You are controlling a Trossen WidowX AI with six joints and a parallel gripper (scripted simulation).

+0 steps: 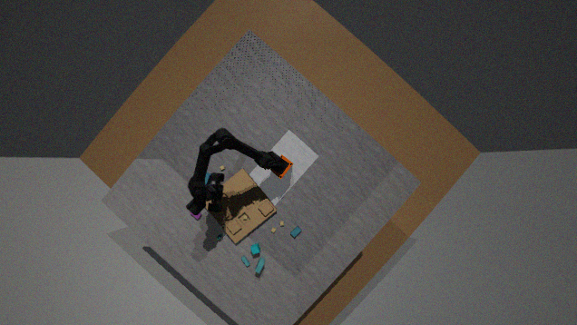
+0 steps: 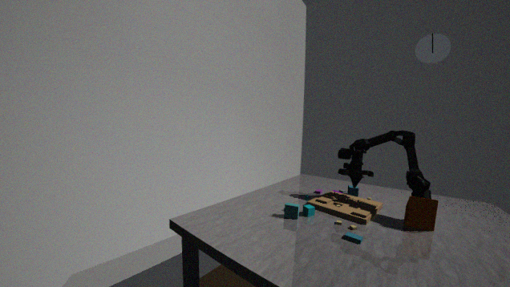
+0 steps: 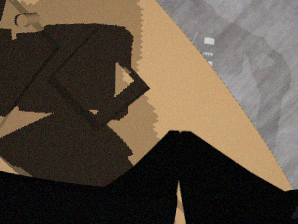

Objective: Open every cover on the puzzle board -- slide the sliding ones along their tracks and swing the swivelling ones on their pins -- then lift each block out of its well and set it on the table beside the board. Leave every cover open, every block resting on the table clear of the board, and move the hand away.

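Observation:
The tan puzzle board lies on the table, partly in the arm's shadow. Square outlines show on it; shadow hides whether some are covers or wells. A small round knob shows at the upper left of the wrist view. My gripper is shut and empty, pointing down above the board's far part. Teal blocks lie off the board. Small yellow blocks lie beside it.
A teal block stands beyond the board, near the hand. Magenta pieces lie on the far side, and another small yellow block near the arm. An orange box is at the arm's base.

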